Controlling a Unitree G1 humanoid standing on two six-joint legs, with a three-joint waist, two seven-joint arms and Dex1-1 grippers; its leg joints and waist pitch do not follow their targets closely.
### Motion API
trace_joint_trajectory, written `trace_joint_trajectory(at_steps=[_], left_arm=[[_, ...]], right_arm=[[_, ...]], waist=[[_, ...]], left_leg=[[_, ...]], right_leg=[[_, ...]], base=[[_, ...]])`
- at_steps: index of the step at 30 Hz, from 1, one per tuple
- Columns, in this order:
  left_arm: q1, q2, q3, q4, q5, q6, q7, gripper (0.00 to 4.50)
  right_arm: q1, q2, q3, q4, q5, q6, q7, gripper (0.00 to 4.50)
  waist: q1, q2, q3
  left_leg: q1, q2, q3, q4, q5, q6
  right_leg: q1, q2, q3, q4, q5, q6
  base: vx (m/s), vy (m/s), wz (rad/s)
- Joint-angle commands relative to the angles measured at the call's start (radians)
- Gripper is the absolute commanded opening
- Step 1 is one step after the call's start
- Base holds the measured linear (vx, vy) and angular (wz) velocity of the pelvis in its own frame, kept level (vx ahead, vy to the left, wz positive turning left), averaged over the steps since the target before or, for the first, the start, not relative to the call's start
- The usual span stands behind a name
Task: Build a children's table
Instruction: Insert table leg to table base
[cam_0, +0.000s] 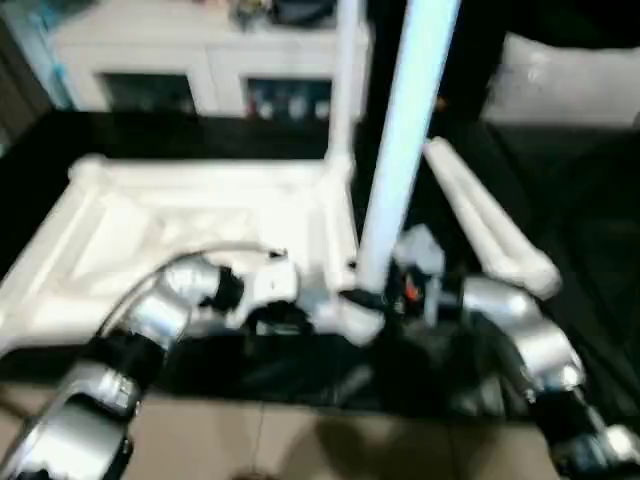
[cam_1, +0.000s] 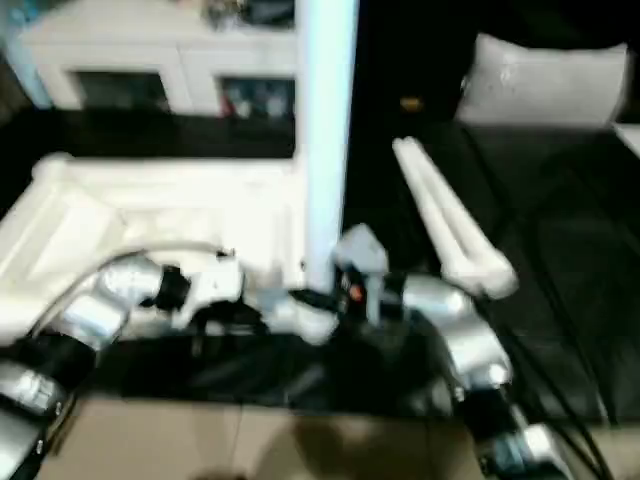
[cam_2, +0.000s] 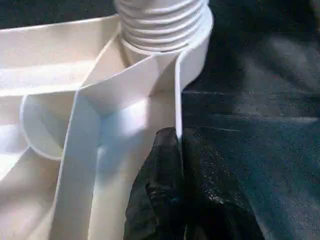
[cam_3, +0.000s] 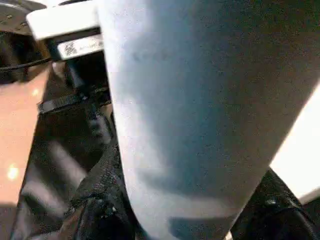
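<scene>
While the tabletop's (cam_0: 190, 215) rim is pinched by the left gripper (cam_2: 176, 150), an upright leg (cam_0: 405, 140) is clasped by the right gripper (cam_3: 185, 220).

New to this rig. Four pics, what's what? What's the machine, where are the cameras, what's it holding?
It is a humanoid robot with two silver arms, each ending in a black two-fingered pincer. Two pictures come from its head, looking down; the other two come from cameras on its wrists. On the black surface lies a white tabletop, upside down, ribs showing. One leg already stands at its far corner; two spare legs lie beside it. The left pincer is shut on the tabletop's edge wall. The right pincer grips an upright leg at the near corner socket.
</scene>
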Motion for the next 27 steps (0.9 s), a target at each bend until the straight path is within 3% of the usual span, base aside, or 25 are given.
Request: trace_joint_trajectory(at_steps=[1, 2, 3, 4, 5, 6, 7, 9, 10, 11, 14, 15, 16, 17, 18, 20, 21, 25, 27], left_arm=[[-0.006, 0.01, 0.009, -0.009, 0.013, 0.002, 0.011, 0.0], [-0.001, 0.012, 0.013, -0.019, 0.008, 0.014, 0.008, 0.0], [0.006, 0.014, 0.016, -0.033, 0.002, 0.028, 0.007, 0.0], [0.011, 0.016, 0.019, -0.042, -0.002, 0.037, 0.006, 0.0], [0.022, 0.02, 0.026, -0.062, -0.008, 0.058, 0.013, 0.0], [0.041, 0.026, 0.04, -0.099, -0.016, 0.096, 0.032, 0.0], [0.053, 0.028, 0.048, -0.124, -0.02, 0.12, 0.046, 0.0], [0.105, 0.027, 0.089, -0.238, -0.042, 0.242, 0.112, 0.0], [0.105, 0.027, 0.089, -0.238, -0.042, 0.242, 0.112, 0.0], [0.154, 0.026, 0.11, -0.347, -0.052, 0.331, 0.147, 0.0], [0.243, 0.027, 0.107, -0.527, -0.042, 0.445, 0.176, 0.0], [0.278, 0.025, 0.095, -0.605, -0.037, 0.485, 0.183, 0.0], [0.278, 0.025, 0.095, -0.605, -0.037, 0.485, 0.183, 0.0], [0.324, 0.002, 0.073, -0.73, -0.041, 0.563, 0.203, 0.0], [0.334, -0.007, 0.067, -0.761, -0.043, 0.584, 0.211, 0.0], [0.337, -0.021, 0.05, -0.79, -0.034, 0.603, 0.226, 0.0], [0.333, -0.035, 0.029, -0.809, -0.014, 0.62, 0.25, 0.0], [0.319, -0.069, 0.0, -0.826, 0.029, 0.647, 0.316, 0.0], [0.314, -0.091, 0.001, -0.829, 0.043, 0.668, 0.362, 0.0]], right_arm=[[0.067, -0.012, 0.069, 0.108, -0.08, 0.063, -0.015, 1.89], [0.073, -0.007, 0.061, 0.107, -0.078, 0.063, -0.032, 1.89], [0.077, -0.003, 0.054, 0.105, -0.076, 0.065, -0.048, 1.89], [0.079, 0.0, 0.05, 0.103, -0.075, 0.066, -0.058, 1.89], [0.082, 0.005, 0.044, 0.104, -0.078, 0.069, -0.079, 1.89], [0.085, 0.012, 0.036, 0.104, -0.085, 0.073, -0.111, 1.89], [0.087, 0.016, 0.033, 0.104, -0.09, 0.074, -0.126, 1.89], [0.094, 0.033, 0.013, 0.103, -0.101, 0.084, -0.188, 1.89], [0.094, 0.033, 0.013, 0.103, -0.101, 0.084, -0.188, 1.89], [0.097, 0.046, 0.001, 0.102, -0.107, 0.09, -0.228, 1.89], [0.087, 0.075, -0.014, 0.119, -0.122, 0.1, -0.302, 1.89], [0.077, 0.089, -0.023, 0.133, -0.125, 0.106, -0.337, 1.89], [0.077, 0.089, -0.023, 0.133, -0.125, 0.106, -0.337, 1.89], [0.058, 0.107, -0.035, 0.158, -0.126, 0.111, -0.385, 1.89], [0.053, 0.111, -0.037, 0.165, -0.126, 0.111, -0.395, 1.89], [0.048, 0.114, -0.036, 0.17, -0.125, 0.111, -0.401, 1.89], [0.045, 0.118, -0.037, 0.172, -0.123, 0.113, -0.407, 1.89], [0.047, 0.127, -0.044, 0.165, -0.114, 0.12, -0.418, 1.89], [0.055, 0.134, -0.048, 0.157, -0.104, 0.119, -0.424, 1.89]], waist=[[0.016, 0.014, -0.027], [0.02, 0.019, -0.019], [0.014, 0.033, -0.032], [0.007, 0.026, -0.035], [0.003, 0.033, -0.039], [-0.001, 0.036, -0.043], [-0.004, 0.04, -0.042], [-0.009, 0.041, -0.041], [-0.011, 0.041, -0.044], [-0.015, 0.031, -0.043], [-0.029, 0.035, -0.045], [-0.036, 0.032, -0.046], [-0.04, 0.035, -0.05], [-0.045, 0.032, -0.05], [-0.052, 0.034, -0.049], [-0.052, 0.034, -0.048], [-0.051, 0.027, -0.051], [-0.035, 0.031, -0.055], [-0.021, 0.031, -0.055]], left_leg=[[0.011, 0.058, -0.062, 0.002, -0.079, 0.049], [-0.027, 0.07, -0.076, -0.052, -0.045, 0.026], [-0.021, 0.087, -0.07, -0.086, -0.131, -0.002], [-0.026, 0.088, -0.069, -0.094, -0.18, 0.0], [-0.017, 0.089, -0.063, -0.097, -0.254, -0.002], [-0.02, 0.085, -0.059, -0.094, -0.274, 0.006], [-0.028, 0.086, -0.058, -0.095, -0.261, 0.013], [-0.027, 0.088, -0.057, -0.098, -0.283, 0.005], [-0.024, 0.09, -0.056, -0.098, -0.288, 0.001], [-0.027, 0.087, -0.054, -0.099, -0.278, 0.005], [-0.035, 0.087, -0.05, -0.099, -0.226, 0.02], [-0.035, 0.085, -0.047, -0.097, -0.206, 0.028], [-0.034, 0.087, -0.046, -0.095, -0.19, 0.031], [-0.032, 0.085, -0.042, -0.092, -0.163, 0.041], [-0.037, 0.086, -0.042, -0.09, -0.139, 0.049], [-0.034, 0.082, -0.037, -0.084, -0.123, 0.058], [-0.03, 0.084, -0.034, -0.082, -0.112, 0.061], [-0.02, 0.088, -0.03, -0.074, -0.088, 0.056], [-0.027, 0.086, -0.032, -0.074, -0.064, 0.055]], right_leg=[[-0.022, -0.17, 0.109, -0.21, -0.746, -0.118], [0.0, -0.127, 0.069, -0.177, -0.697, -0.121], [-0.004, -0.082, 0.05, -0.146, -0.49, -0.144], [-0.002, -0.069, 0.049, -0.134, -0.4, -0.155], [-0.008, -0.065, 0.053, -0.124, -0.304, -0.185], [-0.005, -0.071, 0.056, -0.122, -0.281, -0.205], [-0.004, -0.072, 0.055, -0.123, -0.254, -0.213], [-0.005, -0.07, 0.052, -0.124, -0.254, -0.215], [-0.004, -0.07, 0.052, -0.123, -0.245, -0.217], [-0.002, -0.067, 0.051, -0.124, -0.235, -0.213], [0.003, -0.063, 0.047, -0.119, -0.159, -0.216], [0.001, -0.059, 0.046, -0.119, -0.114, -0.225], [0.004, -0.059, 0.045, -0.115, -0.084, -0.232], [0.004, -0.056, 0.044, -0.115, -0.043, -0.241], [0.008, -0.056, 0.042, -0.112, -0.006, -0.254], [0.006, -0.053, 0.044, -0.115, 0.005, -0.259], [0.005, -0.052, 0.045, -0.115, 0.011, -0.259], [0.002, -0.051, 0.048, -0.114, 0.036, -0.259], [0.006, -0.047, 0.044, -0.107, 0.092, -0.249]], base=[[0.069, -0.102, -0.17], [0.058, 0.0, -0.25], [0.058, 0.0, -0.25], [0.078, 0.025, -0.15], [0.0, 0.0, 0.0], [0.0, 0.0, 0.0], [0.0, 0.0, 0.0], [0.0, 0.0, 0.0], [0.0, 0.0, 0.0], [0.0, 0.0, 0.0], [0.0, 0.0, 0.0], [0.0, 0.0, 0.0], [0.0, 0.0, 0.0], [0.0, 0.0, 0.0], [0.0, 0.0, 0.0], [0.0, 0.0, 0.0], [0.0, 0.0, 0.0], [0.0, 0.0, 0.0], [0.0, 0.0, 0.0]])
